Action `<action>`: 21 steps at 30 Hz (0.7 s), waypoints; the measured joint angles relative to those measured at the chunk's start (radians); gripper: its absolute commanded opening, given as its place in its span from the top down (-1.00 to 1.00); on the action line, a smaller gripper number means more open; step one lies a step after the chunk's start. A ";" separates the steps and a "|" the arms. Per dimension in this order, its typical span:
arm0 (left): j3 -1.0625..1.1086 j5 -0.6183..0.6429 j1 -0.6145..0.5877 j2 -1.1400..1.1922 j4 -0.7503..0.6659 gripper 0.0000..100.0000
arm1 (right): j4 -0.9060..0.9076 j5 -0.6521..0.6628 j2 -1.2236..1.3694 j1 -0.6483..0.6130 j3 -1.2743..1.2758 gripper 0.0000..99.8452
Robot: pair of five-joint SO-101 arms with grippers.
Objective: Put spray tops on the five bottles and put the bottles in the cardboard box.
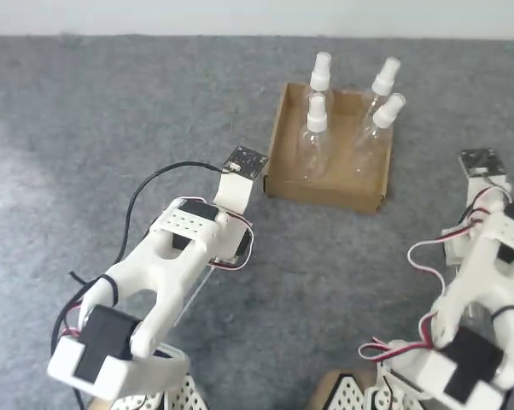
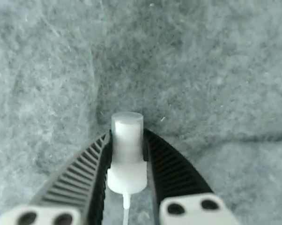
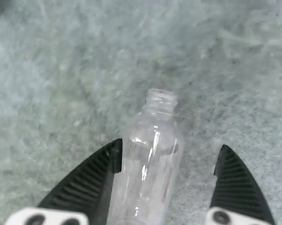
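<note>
Where the right hand gapes, the bottle lies between.

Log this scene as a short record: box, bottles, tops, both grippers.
box: cardboard box on grey mat
in box: four bottles, standing, all topped
left gripper: shut on spray top
right gripper: open, around fifth bottle, which has no top
left to do: top the fifth bottle, then box it
</note>
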 measured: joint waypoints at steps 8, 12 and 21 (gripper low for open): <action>0.000 0.000 0.000 0.000 0.000 0.97 | 0.058 -0.017 0.178 -0.014 -0.117 0.52; 0.000 0.002 0.000 0.000 0.000 0.97 | 0.066 -0.017 0.189 -0.015 -0.121 0.78; 0.000 0.002 0.000 0.000 0.000 0.97 | 0.068 -0.015 0.189 -0.015 -0.121 0.90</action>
